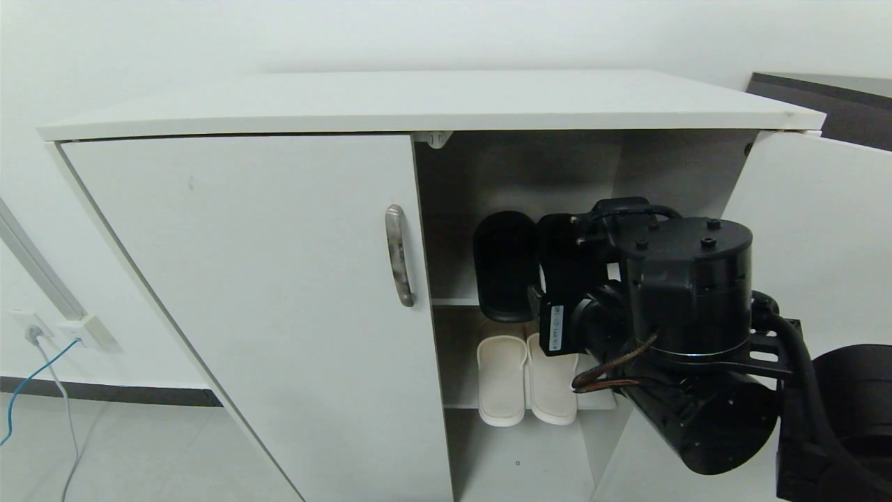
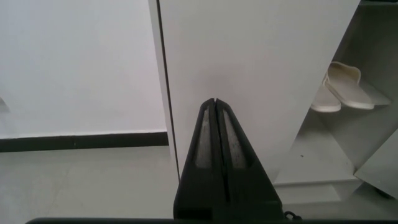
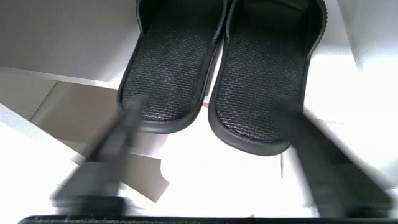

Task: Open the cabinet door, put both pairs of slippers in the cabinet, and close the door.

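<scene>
Inside the cabinet (image 1: 418, 101), past its open right door (image 1: 815, 230), the black slippers (image 1: 505, 265) lie flat in the upper compartment. The white slippers (image 1: 526, 376) lie flat on the shelf (image 1: 456, 362) below. The right end effector (image 3: 208, 104) sits just before the black pair, fingers spread wide, while the left end effector (image 2: 215, 102), fingers pressed together, points at the closed left door (image 1: 244, 279).

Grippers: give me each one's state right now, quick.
Left gripper: closed, holding nothing.
Right gripper: at the black slippers; open, not yet gripping.
</scene>
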### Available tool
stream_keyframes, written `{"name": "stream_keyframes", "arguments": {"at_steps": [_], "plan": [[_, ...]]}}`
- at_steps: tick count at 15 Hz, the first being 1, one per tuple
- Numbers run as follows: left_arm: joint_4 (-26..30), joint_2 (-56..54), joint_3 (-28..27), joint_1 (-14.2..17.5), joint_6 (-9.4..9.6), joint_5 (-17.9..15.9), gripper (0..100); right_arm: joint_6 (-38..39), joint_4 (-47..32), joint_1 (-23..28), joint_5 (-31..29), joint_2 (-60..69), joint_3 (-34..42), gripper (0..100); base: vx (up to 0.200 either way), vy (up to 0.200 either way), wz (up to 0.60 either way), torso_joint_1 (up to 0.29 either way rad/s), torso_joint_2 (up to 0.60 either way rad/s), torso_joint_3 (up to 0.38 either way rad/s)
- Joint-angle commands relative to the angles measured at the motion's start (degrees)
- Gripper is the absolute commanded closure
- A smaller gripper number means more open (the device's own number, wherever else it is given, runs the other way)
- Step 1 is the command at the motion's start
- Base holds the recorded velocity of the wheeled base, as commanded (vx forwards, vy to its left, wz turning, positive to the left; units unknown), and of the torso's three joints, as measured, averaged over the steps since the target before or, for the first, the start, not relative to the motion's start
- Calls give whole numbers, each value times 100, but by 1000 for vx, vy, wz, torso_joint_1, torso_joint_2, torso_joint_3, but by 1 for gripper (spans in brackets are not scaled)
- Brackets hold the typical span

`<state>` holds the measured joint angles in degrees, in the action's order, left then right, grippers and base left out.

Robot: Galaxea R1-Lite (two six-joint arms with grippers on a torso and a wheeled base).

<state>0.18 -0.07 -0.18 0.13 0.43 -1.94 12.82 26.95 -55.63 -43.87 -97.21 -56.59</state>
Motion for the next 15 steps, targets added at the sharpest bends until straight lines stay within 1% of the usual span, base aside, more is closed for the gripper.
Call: {"name": "stream_keyframes", "arguments": {"at_steps": [1, 3, 15], "plan": [[-1, 7, 1, 4, 1, 0, 100, 1, 3, -18, 2, 9, 8, 100, 0, 0, 0, 0, 0, 0], [8, 7, 1, 4, 1, 0, 100, 1, 3, -27, 2, 35, 25, 100, 0, 0, 0, 0, 0, 0], [-1, 7, 1, 4, 1, 0, 100, 1, 3, -18, 2, -26, 131, 100, -200, 0, 0, 2, 2, 3]]}}
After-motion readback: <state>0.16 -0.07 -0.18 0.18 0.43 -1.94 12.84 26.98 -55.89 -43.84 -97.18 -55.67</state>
